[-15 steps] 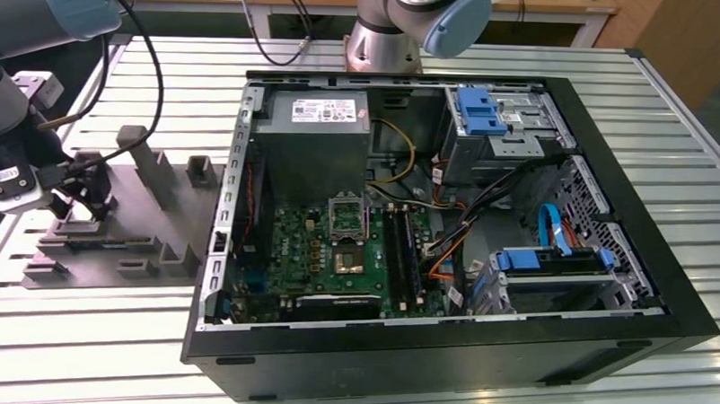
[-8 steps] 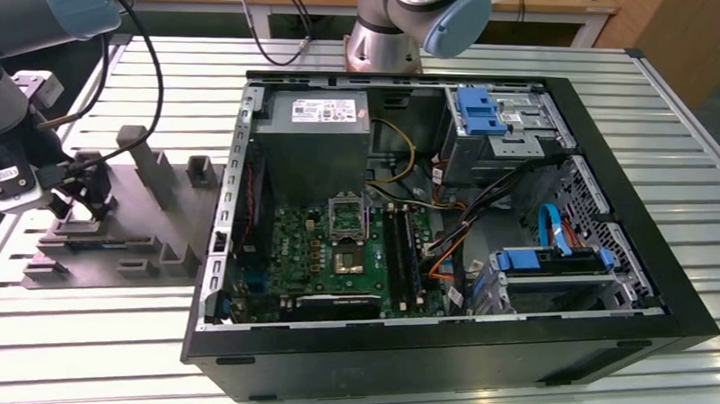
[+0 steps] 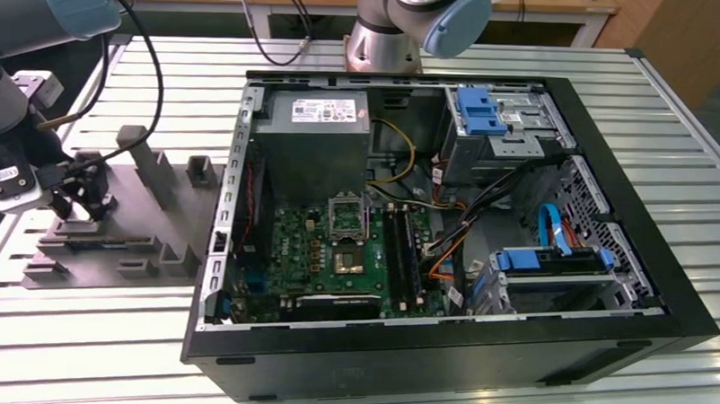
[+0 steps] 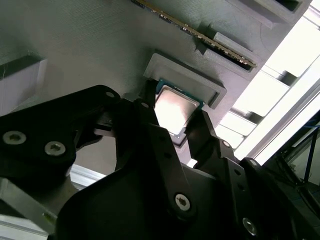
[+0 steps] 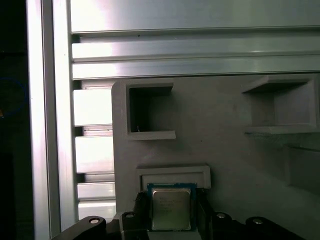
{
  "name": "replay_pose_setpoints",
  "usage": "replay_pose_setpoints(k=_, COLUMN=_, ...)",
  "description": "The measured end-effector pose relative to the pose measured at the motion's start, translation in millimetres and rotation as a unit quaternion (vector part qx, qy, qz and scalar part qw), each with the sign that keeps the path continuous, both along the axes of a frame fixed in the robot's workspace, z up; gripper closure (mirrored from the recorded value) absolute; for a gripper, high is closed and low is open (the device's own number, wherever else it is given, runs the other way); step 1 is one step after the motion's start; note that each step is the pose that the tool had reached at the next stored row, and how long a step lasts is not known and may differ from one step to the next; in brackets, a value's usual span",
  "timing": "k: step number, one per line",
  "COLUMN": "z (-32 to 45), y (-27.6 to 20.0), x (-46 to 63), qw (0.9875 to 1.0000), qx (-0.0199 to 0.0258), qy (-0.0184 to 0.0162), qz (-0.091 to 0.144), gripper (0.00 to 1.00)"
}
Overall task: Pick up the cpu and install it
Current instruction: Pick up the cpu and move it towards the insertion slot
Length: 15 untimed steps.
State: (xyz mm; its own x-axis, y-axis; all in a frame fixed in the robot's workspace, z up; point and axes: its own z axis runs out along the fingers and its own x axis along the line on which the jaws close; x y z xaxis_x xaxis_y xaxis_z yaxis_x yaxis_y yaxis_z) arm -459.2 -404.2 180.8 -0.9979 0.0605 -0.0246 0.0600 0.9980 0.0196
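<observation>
Where the grey tray (image 3: 107, 247) lies on the slatted table (image 3: 92, 336), to the exterior view's left of the open computer case (image 3: 450, 367), shows the gripper (image 3: 80, 215) set low over it. In both wrist views, finds the cpu (image 4: 174, 111) (image 5: 171, 209), pale silver top upward, seated against the raised rim (image 4: 200, 82) of a shallow pocket in that tray. Places the black fingers (image 4: 202, 131) beside two opposite edges of the cpu, still closing on it. In the second wrist view, sets a long thin board (image 4: 200, 35) on edge just beyond the pocket.
</observation>
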Motion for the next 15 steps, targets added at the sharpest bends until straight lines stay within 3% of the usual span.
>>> replay_pose_setpoints(k=8, z=0.3, y=0.0, x=0.1, qw=1.0000, qx=-0.0001, qy=-0.0002, qz=0.000, gripper=0.53)
replay_pose_setpoints(k=15, z=5.8, y=0.0, x=0.0, qw=1.0000, qx=-0.0002, qy=-0.0001, qz=0.000, gripper=0.53)
